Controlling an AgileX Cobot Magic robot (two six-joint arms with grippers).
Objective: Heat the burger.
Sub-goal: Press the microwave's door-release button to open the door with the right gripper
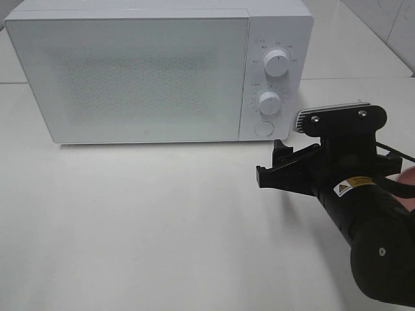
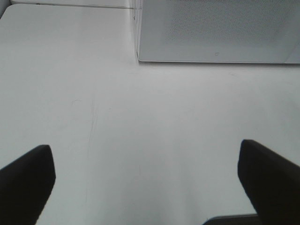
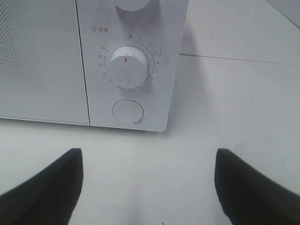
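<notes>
Jaws spread wide, gripping nothing, on left gripper (image 2: 150, 187) and right gripper (image 3: 149, 187); right one faces the microwave (image 3: 56, 56)

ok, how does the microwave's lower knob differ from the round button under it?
The lower knob stands out from the panel; the round button sits nearly flush. The knob carries a red line and a ring of numbers; the button is plain. The knob is somewhat wider than the button. Both are round, white, on the microwave.
</notes>
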